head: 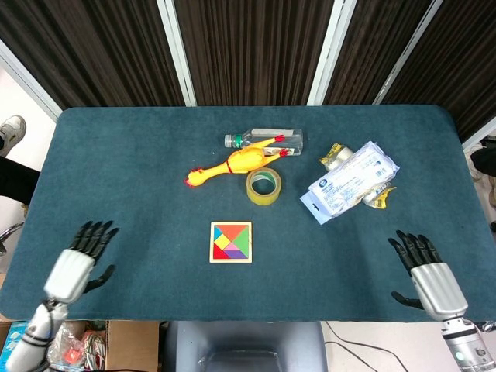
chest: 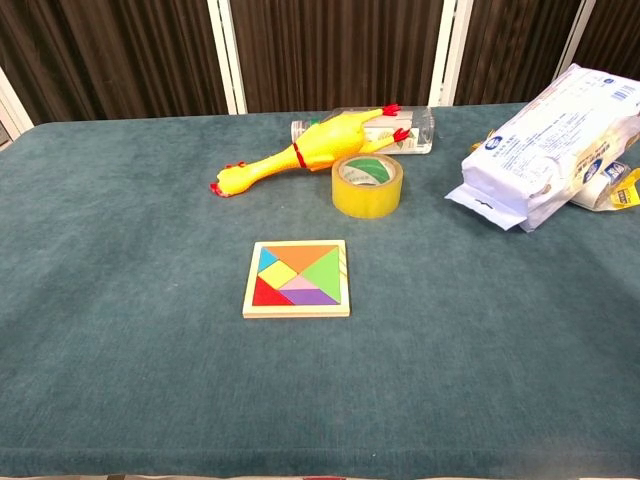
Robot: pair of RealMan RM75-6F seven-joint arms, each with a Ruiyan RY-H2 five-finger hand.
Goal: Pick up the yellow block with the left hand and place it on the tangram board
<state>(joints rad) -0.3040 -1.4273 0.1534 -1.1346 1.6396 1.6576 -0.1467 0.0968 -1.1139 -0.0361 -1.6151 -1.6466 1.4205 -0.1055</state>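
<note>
Block (chest: 276, 273), yellow, sits flush in the board (chest: 297, 311). Left hand (head: 75, 267) and right hand (head: 428, 277) are apart, fingers spread, empty; placement looks done.

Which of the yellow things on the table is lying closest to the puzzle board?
The tape roll. It sits just beyond the board, nearer than the rubber chicken behind it or the yellow wrappers by the white packet.
</note>
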